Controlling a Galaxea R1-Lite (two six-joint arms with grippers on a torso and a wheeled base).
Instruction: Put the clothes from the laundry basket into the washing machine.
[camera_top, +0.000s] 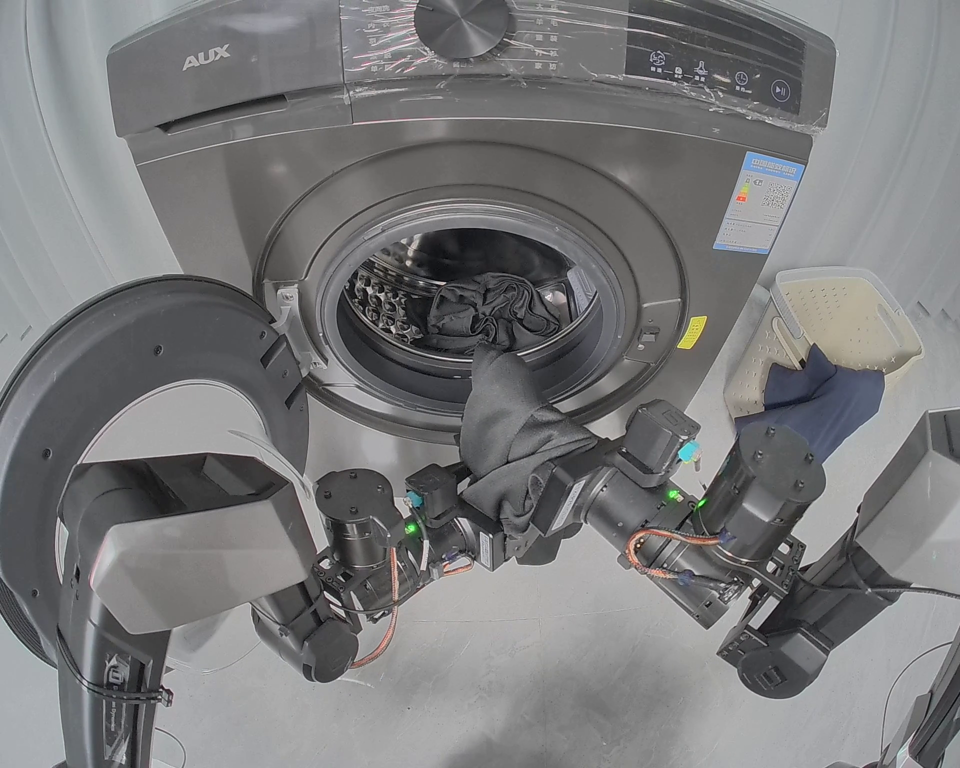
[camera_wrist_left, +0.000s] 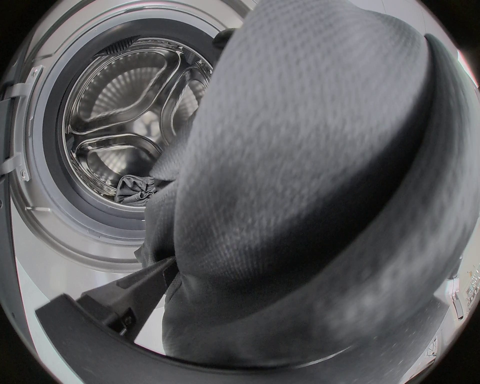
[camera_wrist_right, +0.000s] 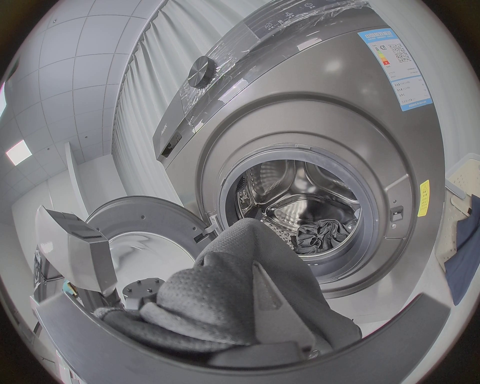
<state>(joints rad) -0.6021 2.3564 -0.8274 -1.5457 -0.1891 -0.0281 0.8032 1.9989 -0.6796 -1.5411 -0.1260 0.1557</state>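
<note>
Pale curtains (camera_top: 60, 200) line the walls above a smooth grey floor (camera_top: 560, 660); a tiled ceiling (camera_wrist_right: 65, 75) holds a lit panel (camera_wrist_right: 18, 152).

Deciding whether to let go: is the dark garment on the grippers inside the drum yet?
Not yet: the garment hangs mostly outside, its top just at the opening's lower rim.
</note>
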